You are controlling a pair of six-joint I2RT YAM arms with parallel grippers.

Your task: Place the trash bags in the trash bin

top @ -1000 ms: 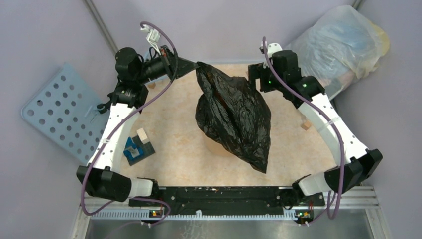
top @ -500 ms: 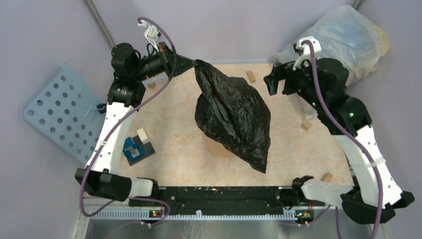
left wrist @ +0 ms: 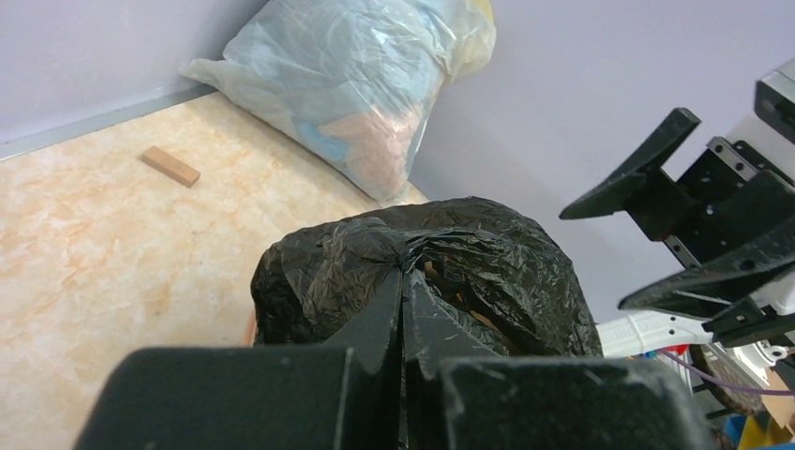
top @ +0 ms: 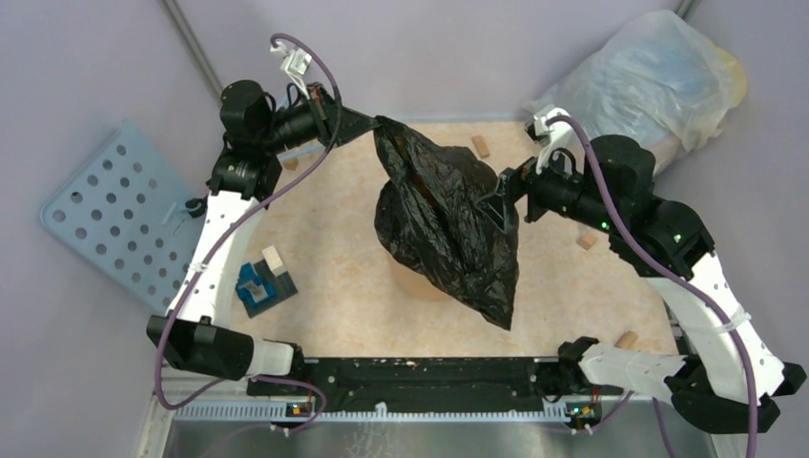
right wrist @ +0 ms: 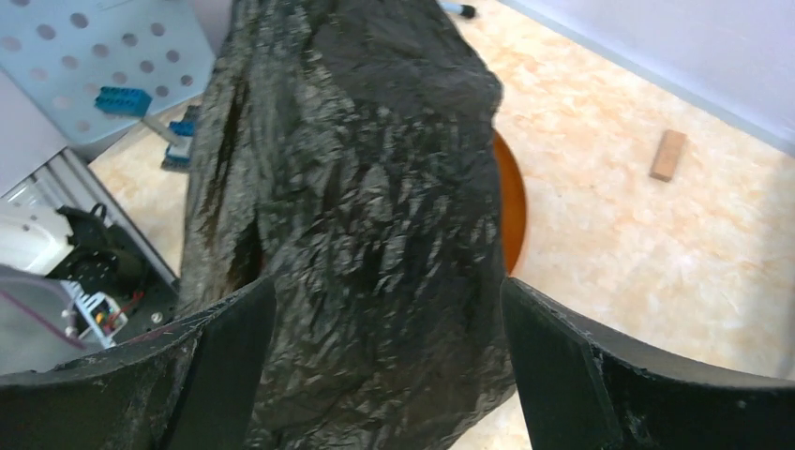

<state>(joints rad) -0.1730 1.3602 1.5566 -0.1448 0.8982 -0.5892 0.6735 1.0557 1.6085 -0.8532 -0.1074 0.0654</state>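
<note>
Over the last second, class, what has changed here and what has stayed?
The right claw pulled away, then swung in to straddle the black bag, open, gripping nothing yet. The left claw stays shut on the bag's top corner; bag and orange bucket unmoved.

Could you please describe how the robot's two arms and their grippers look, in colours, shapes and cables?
Both arms are built alike: the left arm and right arm have white links between bulky black joints. A purple cable runs along each. The left gripper and right gripper are black, with flat, tapering fingers. Small green lights glow on the right arm.
</note>
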